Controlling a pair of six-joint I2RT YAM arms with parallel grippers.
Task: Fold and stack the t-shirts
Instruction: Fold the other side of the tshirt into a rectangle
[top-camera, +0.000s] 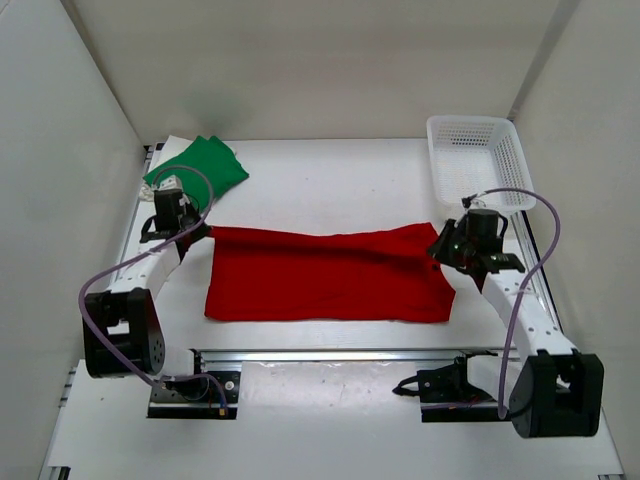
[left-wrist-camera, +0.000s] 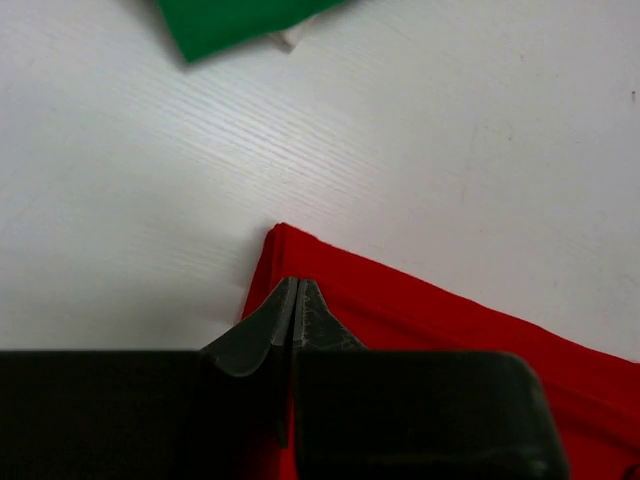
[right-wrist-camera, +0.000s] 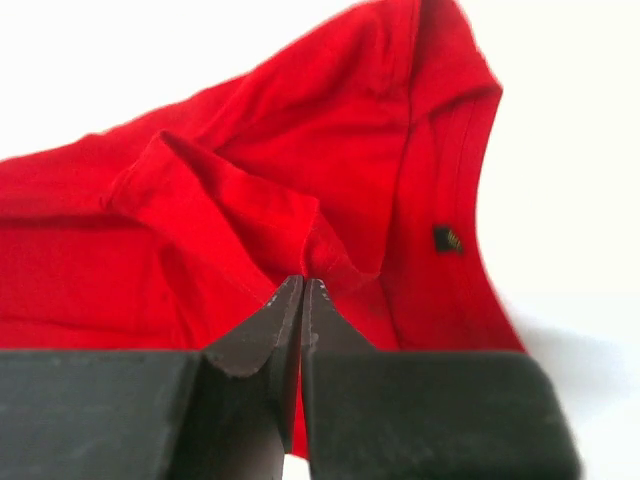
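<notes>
The red t-shirt (top-camera: 320, 280) lies spread wide across the middle of the table, folded into a long band. My left gripper (top-camera: 197, 232) is shut on its far left corner (left-wrist-camera: 400, 310), lifted above the table. My right gripper (top-camera: 438, 247) is shut on its far right corner near the collar, and the cloth (right-wrist-camera: 300, 170) bunches up at the tips. The green t-shirt (top-camera: 200, 165) lies folded at the back left and also shows in the left wrist view (left-wrist-camera: 230, 20). A sliver of cream-white cloth (left-wrist-camera: 290, 38) peeks from under it.
A white plastic mesh basket (top-camera: 475, 160) stands at the back right, just beyond my right gripper. A metal rail (top-camera: 330, 355) runs along the near edge between the arm bases. White walls close in the table on the left, right and back.
</notes>
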